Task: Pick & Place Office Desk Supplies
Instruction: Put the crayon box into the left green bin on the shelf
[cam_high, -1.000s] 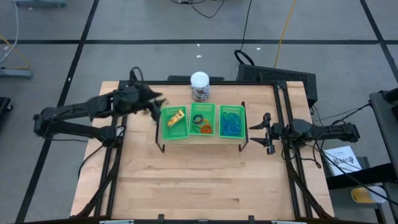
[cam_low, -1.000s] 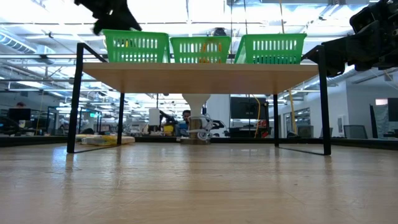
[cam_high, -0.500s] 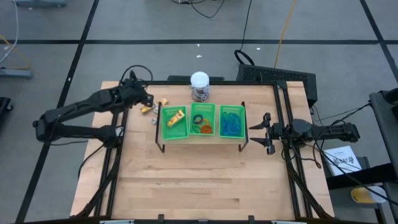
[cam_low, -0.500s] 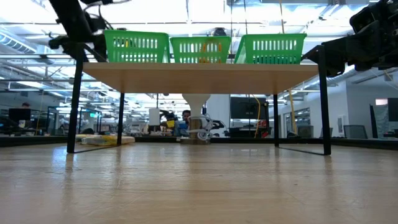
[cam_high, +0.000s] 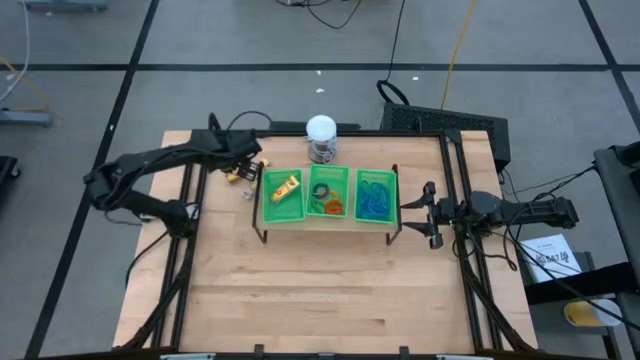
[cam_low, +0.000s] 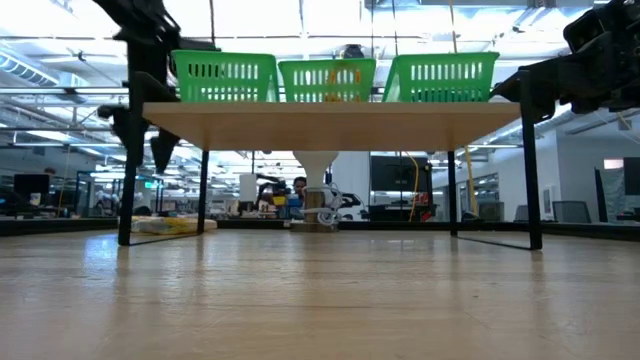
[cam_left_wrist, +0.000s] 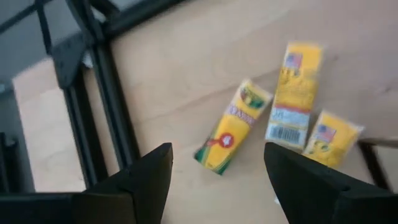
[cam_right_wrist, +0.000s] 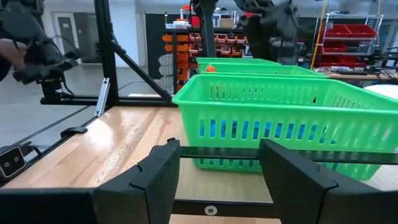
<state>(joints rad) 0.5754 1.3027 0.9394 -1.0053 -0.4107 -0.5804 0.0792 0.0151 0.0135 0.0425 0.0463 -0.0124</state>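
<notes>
The left gripper (cam_high: 243, 155) hangs over the far left part of the worktop (cam_high: 320, 300), just beyond the left end of the raised rack that carries three green baskets. Its fingers (cam_left_wrist: 146, 180) stand apart with nothing between them. Below it on the wood lie three small yellow boxes (cam_left_wrist: 273, 115), close together: one crayon-style pack (cam_left_wrist: 231, 126) tilted on its own, a longer one with a barcode label (cam_left_wrist: 292, 93) beside it, and a shorter one (cam_left_wrist: 333, 138) touching that. In the high view they show as small yellow pieces (cam_high: 236, 174) near the rack's left legs.

The left basket (cam_high: 282, 197) holds a yellow-and-white piece (cam_high: 282, 189). The middle basket (cam_high: 326, 193) holds green and orange rings (cam_high: 328, 203). The right basket (cam_high: 374, 195) holds a tangle of thin blue loops (cam_high: 373, 197). A white-topped round jar (cam_high: 321, 137) stands on the worktop just behind the middle basket, near the far edge.

The right gripper (cam_high: 418, 211) waits at the right side of the worktop, just beside the right end of the rack and level with the baskets. Its fingers (cam_right_wrist: 161, 177) are spread, empty, and point at the nearest green basket (cam_right_wrist: 283, 118). In the low view the rack's shelf (cam_low: 330, 111) stands on thin black legs with the three baskets in a row on top.
</notes>
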